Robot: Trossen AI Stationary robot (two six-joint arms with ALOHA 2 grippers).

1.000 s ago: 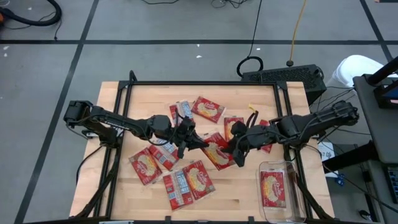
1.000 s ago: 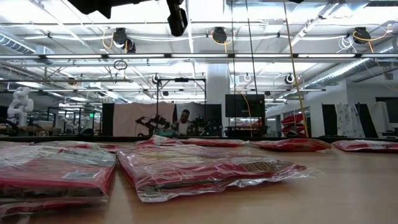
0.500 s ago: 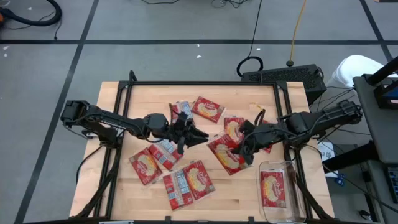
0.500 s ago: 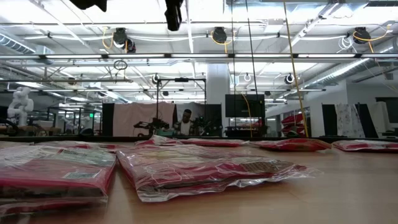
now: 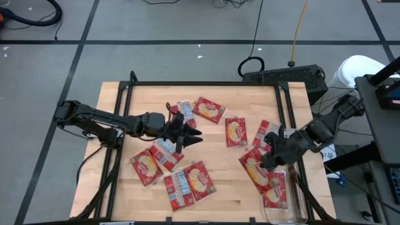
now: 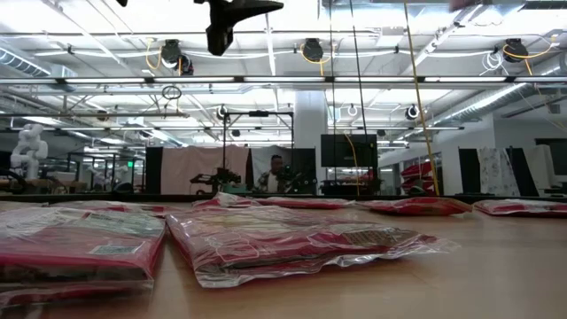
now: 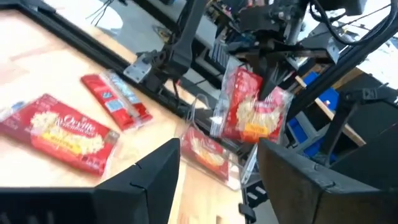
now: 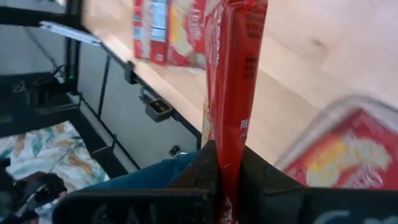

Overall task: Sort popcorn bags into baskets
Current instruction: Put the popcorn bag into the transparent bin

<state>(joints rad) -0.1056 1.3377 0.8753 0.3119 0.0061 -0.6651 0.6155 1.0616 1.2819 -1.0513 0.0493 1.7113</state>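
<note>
Your right gripper (image 5: 270,156) is clamped on a popcorn bag (image 5: 255,169), pinching it by one edge so it hangs in the air just beside the clear basket (image 5: 294,206), at the basket's far inner corner. The right wrist view shows the bag edge-on, squeezed between the two dark fingers (image 8: 205,165), with the basket and the packet lying in it (image 8: 333,155) below. That packet in the basket (image 5: 275,190) lies flat, popcorn face up.

Your left gripper (image 5: 187,130) hovers well away from the basket, over the middle of the table (image 5: 250,206), with its fingers (image 7: 140,180) spread and nothing between them. The other popcorn bags lie scattered on the wood away from the basket: one (image 5: 235,130) near the raised bag, one (image 5: 209,109) farther off, and a cluster (image 5: 181,181) beyond the left gripper.
</note>
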